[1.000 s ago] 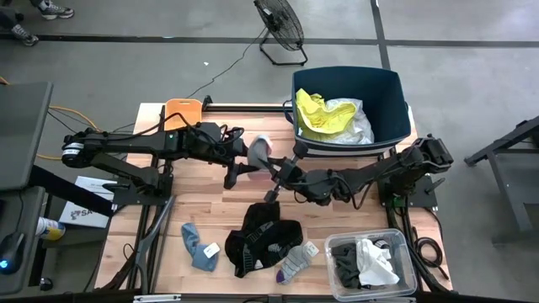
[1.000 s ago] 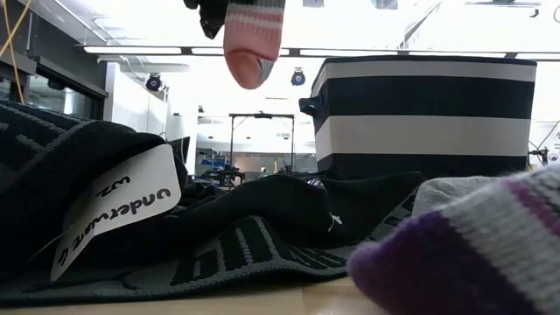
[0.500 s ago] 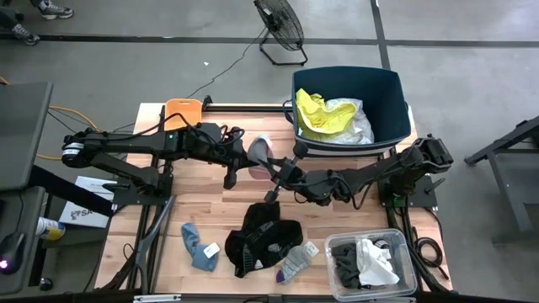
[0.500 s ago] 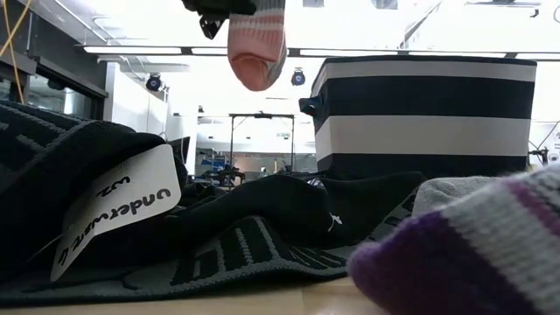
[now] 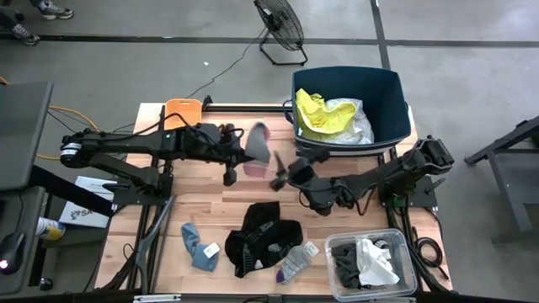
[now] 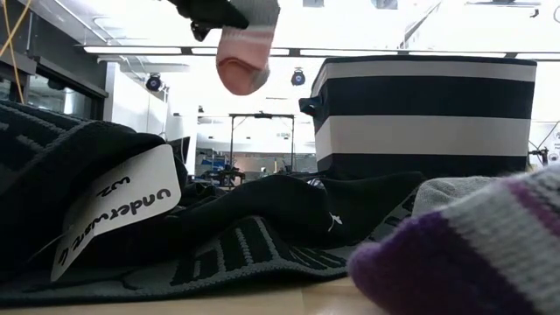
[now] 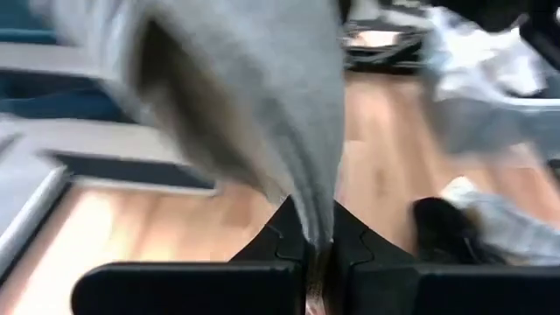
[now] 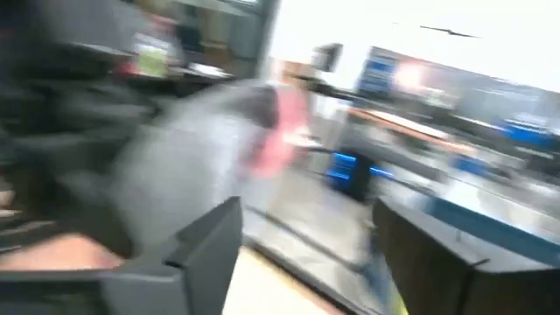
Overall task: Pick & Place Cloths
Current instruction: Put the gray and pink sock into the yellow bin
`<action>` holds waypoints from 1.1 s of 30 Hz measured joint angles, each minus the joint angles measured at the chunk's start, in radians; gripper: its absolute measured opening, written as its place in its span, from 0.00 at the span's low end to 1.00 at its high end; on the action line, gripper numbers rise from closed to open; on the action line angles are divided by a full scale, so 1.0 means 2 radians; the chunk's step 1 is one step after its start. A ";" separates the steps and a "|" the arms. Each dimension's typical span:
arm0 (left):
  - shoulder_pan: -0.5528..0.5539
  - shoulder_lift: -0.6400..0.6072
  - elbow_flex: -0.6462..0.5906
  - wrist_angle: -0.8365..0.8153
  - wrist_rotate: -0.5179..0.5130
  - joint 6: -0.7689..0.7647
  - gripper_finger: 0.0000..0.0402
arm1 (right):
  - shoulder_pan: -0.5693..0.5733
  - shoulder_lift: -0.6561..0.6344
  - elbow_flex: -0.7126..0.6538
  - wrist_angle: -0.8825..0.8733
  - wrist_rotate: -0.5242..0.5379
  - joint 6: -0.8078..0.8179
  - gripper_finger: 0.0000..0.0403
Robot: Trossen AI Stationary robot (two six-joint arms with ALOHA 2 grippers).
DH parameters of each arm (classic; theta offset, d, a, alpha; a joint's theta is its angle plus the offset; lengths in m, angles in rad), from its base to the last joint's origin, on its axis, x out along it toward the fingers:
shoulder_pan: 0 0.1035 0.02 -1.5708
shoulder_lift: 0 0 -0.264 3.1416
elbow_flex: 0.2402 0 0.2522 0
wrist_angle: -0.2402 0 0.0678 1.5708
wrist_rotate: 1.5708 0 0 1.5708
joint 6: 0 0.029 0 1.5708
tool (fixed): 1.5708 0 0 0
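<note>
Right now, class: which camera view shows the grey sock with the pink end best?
The high view: the whole grey sock hangs from the left gripper, clear of the right gripper. Low view shows only its pink toe; both wrist views blur it.

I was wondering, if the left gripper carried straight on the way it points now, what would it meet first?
Probably the right gripper, jaws open, just beyond the grey sock with pink end that the left gripper holds. The navy tub lies farther along and to one side. Their relative heights are hard to judge.

Grey-and-pink sock (image 6: 243, 52) is held aloft by a dark gripper (image 6: 210, 12); black cloth (image 6: 175, 236) and striped tub (image 6: 424, 114) are seen below.
</note>
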 joint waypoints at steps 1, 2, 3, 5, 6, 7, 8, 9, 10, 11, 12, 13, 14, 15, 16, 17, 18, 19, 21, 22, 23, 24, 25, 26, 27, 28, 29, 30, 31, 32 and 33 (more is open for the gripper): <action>0.000 -0.003 0.000 -0.004 -0.020 0.000 0.00 | 0.002 0.000 0.000 0.000 0.040 -0.002 0.65; 0.000 -0.008 0.000 -0.010 -0.038 0.000 0.00 | 0.004 0.000 0.000 -0.001 0.073 -0.010 0.68; 0.000 -0.012 0.000 -0.022 -0.059 0.000 0.00 | 0.005 0.000 0.000 -0.001 0.096 -0.019 0.72; 0.000 -0.021 0.000 -0.032 -0.098 0.000 0.00 | 0.009 0.000 0.000 -0.002 0.116 -0.038 0.77; 0.000 -0.026 0.000 -0.039 -0.119 0.000 0.00 | 0.011 0.000 0.000 -0.003 0.118 -0.042 0.78; 0.000 -0.032 0.000 -0.049 -0.139 -0.001 0.00 | 0.012 0.000 0.000 -0.003 0.116 -0.043 0.80; 0.000 -0.037 0.000 -0.060 -0.165 -0.001 0.00 | 0.014 0.000 0.000 -0.003 0.113 -0.044 0.80; 0.000 -0.041 0.000 -0.071 -0.193 -0.002 0.00 | 0.016 0.000 0.000 -0.003 0.114 -0.044 0.81; 0.000 -0.045 0.000 -0.085 -0.224 -0.004 0.00 | 0.016 0.000 0.000 -0.004 0.113 -0.043 0.81; 0.000 -0.048 0.000 -0.102 -0.251 -0.007 0.00 | 0.017 0.000 0.000 -0.004 0.114 -0.044 0.81; 0.000 -0.050 0.000 -0.118 -0.281 -0.012 0.00 | 0.017 0.000 0.000 -0.004 0.114 -0.043 0.81; 0.000 -0.050 0.000 -0.129 -0.310 -0.018 0.00 | 0.017 0.000 0.000 -0.005 0.114 -0.043 0.80; 0.000 -0.050 0.000 -0.141 -0.336 -0.024 0.00 | 0.017 0.000 0.000 -0.007 0.114 -0.043 0.80; 0.001 -0.051 0.000 -0.159 -0.361 -0.031 0.00 | 0.017 0.000 0.000 -0.010 0.113 -0.041 0.80; 0.004 -0.051 0.000 -0.176 -0.383 -0.037 0.00 | 0.017 0.000 0.000 -0.015 0.113 -0.035 0.80; 0.010 -0.051 0.000 -0.188 -0.398 -0.044 0.00 | 0.017 0.000 0.000 -0.020 0.111 -0.029 0.80; 0.018 -0.051 0.000 -0.200 -0.406 -0.050 0.00 | 0.016 0.000 0.000 -0.027 0.105 -0.023 0.80; 0.027 -0.051 0.000 -0.215 -0.408 -0.057 0.00 | 0.016 0.000 0.000 -0.032 0.101 -0.017 0.80; 0.050 -0.049 0.000 -0.241 -0.409 -0.068 0.00 | 0.016 0.000 0.000 -0.046 0.096 -0.003 0.80; 0.064 -0.048 0.000 -0.250 -0.410 -0.070 0.00 | 0.015 0.000 0.000 -0.054 0.092 0.004 0.80; 0.077 -0.048 0.000 -0.260 -0.409 -0.071 0.00 | 0.014 0.000 0.000 -0.061 0.087 0.010 0.80; 0.091 -0.048 0.000 -0.269 -0.404 -0.071 0.00 | 0.013 0.000 0.000 -0.066 0.085 0.016 0.80; 0.107 -0.048 0.000 -0.273 -0.398 -0.072 0.00 | 0.014 0.000 0.000 -0.068 0.086 0.020 0.80; 0.123 -0.048 0.000 -0.276 -0.389 -0.072 0.00 | 0.013 0.000 0.000 -0.071 0.085 0.025 0.80; 0.139 -0.047 0.000 -0.281 -0.378 -0.072 0.00 | 0.012 0.000 0.000 -0.074 0.085 0.028 0.80; 0.154 -0.046 0.000 -0.284 -0.366 -0.073 0.00 | 0.011 0.000 0.000 -0.077 0.086 0.030 0.80; 0.169 -0.044 0.000 -0.285 -0.353 -0.076 0.00 | 0.010 0.000 0.000 -0.080 0.085 0.033 0.80; 0.184 -0.042 0.000 -0.286 -0.340 -0.081 0.00 | 0.009 0.000 0.000 -0.083 0.085 0.035 0.80; 0.199 -0.039 0.000 -0.291 -0.328 -0.084 0.00 | 0.009 0.000 0.000 -0.083 0.085 0.038 0.80; 0.213 -0.036 0.000 -0.296 -0.316 -0.085 0.00 | 0.009 0.000 0.000 -0.083 0.085 0.040 0.80; 0.228 -0.032 0.000 -0.298 -0.306 -0.085 0.00 | 0.009 0.000 0.000 -0.083 0.085 0.040 0.80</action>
